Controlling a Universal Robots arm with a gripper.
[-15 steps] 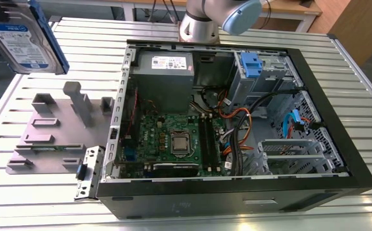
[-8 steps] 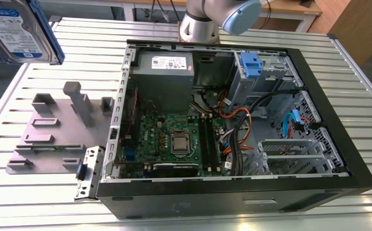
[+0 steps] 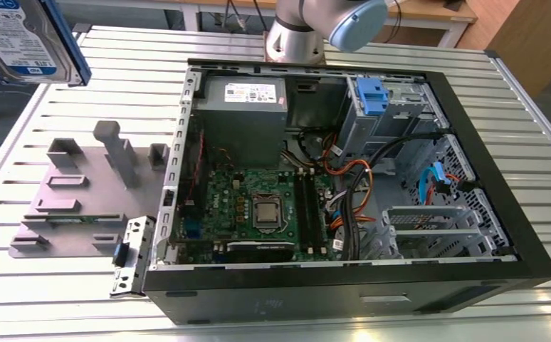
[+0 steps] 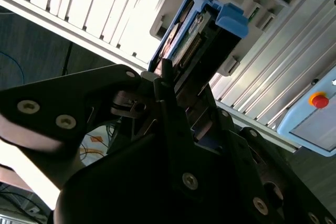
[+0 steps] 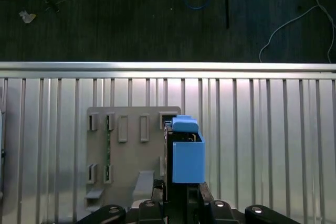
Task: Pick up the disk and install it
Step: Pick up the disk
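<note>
One disk point(image 3: 19, 37) hung in the air well above the grey fixture plate point(image 3: 76, 203) and clear of it, with its blue-and-white label turned to the exterior view and its blue bracket running along one edge. The gripper point(image 4: 184, 85) was clenched on the disk. In the second wrist view its black fingers point(image 4: 168, 98) pressed on the disk's flat sides, and the bracket's blue tab stuck out past them toward the plate. In the first wrist view the disk stood edge-on over one side of the plate, next to the plate's raised slots. The plate lay on the slatted metal table point(image 3: 67, 299). Just beside the plate, on the exterior view's right, sat the open computer case point(image 3: 352, 299). Its motherboard point(image 3: 256, 206) and grey power supply point(image 3: 242, 107) lay nearer the plate, and its blue-tabbed metal cage point(image 3: 371, 96) farther from it.
</note>
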